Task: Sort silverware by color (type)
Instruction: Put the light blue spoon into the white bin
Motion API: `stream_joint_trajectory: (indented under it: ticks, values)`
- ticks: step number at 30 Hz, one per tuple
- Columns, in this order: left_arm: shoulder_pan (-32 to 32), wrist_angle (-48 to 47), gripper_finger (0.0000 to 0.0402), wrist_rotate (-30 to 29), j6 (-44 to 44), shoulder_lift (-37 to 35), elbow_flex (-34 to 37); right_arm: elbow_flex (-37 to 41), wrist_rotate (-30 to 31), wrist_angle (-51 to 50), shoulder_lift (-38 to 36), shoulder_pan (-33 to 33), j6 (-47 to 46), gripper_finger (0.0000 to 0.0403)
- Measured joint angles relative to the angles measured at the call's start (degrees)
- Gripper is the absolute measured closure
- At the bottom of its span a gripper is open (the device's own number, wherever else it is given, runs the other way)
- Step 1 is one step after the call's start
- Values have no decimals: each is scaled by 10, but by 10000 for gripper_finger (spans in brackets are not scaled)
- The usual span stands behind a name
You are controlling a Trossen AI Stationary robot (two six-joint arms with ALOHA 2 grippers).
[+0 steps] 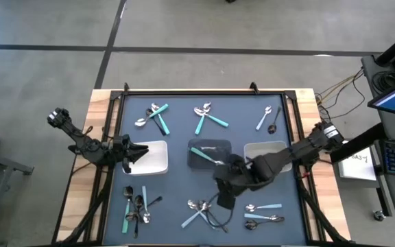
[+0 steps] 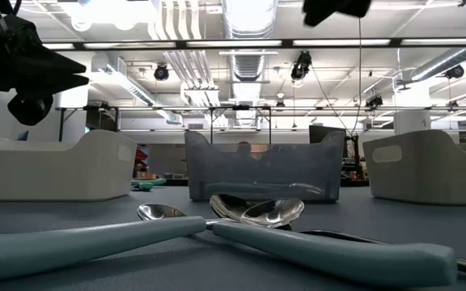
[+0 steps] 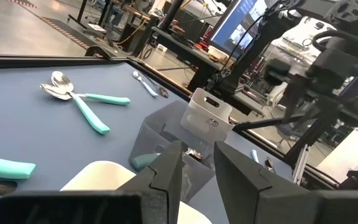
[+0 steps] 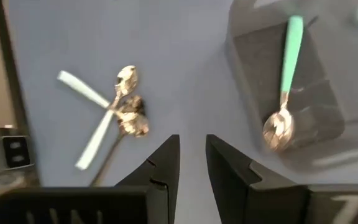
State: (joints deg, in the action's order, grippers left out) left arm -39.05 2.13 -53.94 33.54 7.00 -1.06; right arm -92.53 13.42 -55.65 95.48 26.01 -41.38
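Silverware lies in several small heaps on the blue mat: silver and teal-handled pieces at the far side, and others near the front. One teal-handled spoon rests flat in the grey middle tray. My right gripper hangs above the mat just in front of that tray, slanting down, narrowly open with nothing between its fingers. A crossed heap of spoons lies ahead of it. My left gripper stays level over the left white tray, open and holding nothing.
A second white tray stands right of the grey one, partly under my right arm. A dark frame borders the mat. In the low view two teal-handled spoons lie close in front of the grey tray.
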Motion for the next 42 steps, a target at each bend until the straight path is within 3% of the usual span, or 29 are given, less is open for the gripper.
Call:
stream_joint_trajectory:
  ticks: [9,17,22,27,34,42]
  values:
    - [1,16,325,-15,-4,0,0,0,2,-70,-39,84,-122,331]
    - [2,22,325,-62,-45,0,0,3,2,-219,-37,119,-236,331]
    - [2,25,325,-66,55,0,0,20,-28,-218,-24,134,-308,322]
    - [2,35,325,-66,126,0,0,41,-85,-211,-2,145,-366,304]
    - [2,72,325,-72,60,0,0,96,-214,-160,37,148,-329,278]
    - [1,214,325,86,76,5,0,176,-241,-141,55,147,-275,277]
